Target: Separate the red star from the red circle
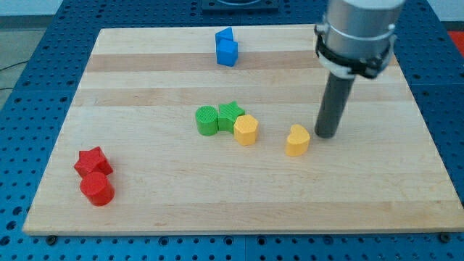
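Observation:
The red star (92,161) lies near the board's lower left, touching the red circle (96,189) just below it. My tip (326,135) is far off at the view's right, on the board just right of a yellow heart-shaped block (297,140). The rod rises from it to the arm's grey body at the view's top right.
A green circle (206,119), a green star (230,114) and a yellow hexagon (246,130) cluster at the board's middle. Two blue blocks (226,48) sit together near the top edge. The wooden board (145,80) lies on a blue perforated table.

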Tool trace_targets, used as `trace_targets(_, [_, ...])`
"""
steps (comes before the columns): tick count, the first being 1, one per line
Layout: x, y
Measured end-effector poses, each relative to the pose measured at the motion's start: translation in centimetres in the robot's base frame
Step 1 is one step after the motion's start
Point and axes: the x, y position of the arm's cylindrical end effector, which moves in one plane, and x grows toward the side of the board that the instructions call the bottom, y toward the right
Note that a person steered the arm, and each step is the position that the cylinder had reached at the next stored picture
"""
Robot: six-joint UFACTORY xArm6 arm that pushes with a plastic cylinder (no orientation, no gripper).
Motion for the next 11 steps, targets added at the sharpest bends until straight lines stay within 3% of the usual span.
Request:
trace_targets(1, [1.4,-1.6])
trace_targets(3, [-0.9,-9.7])
trace_targets(4, [2.5,-7.8])
trace_targets(5, [11.1,-13.8])
trace_targets(6, [13.3,-24.9])
trace_targets(7, [10.8,-30.9])
trace_targets(8, [6.5,-32.4])
trace_targets(10, [7.9,-33.5])
trace_targets(11, [4.3,-34.7])
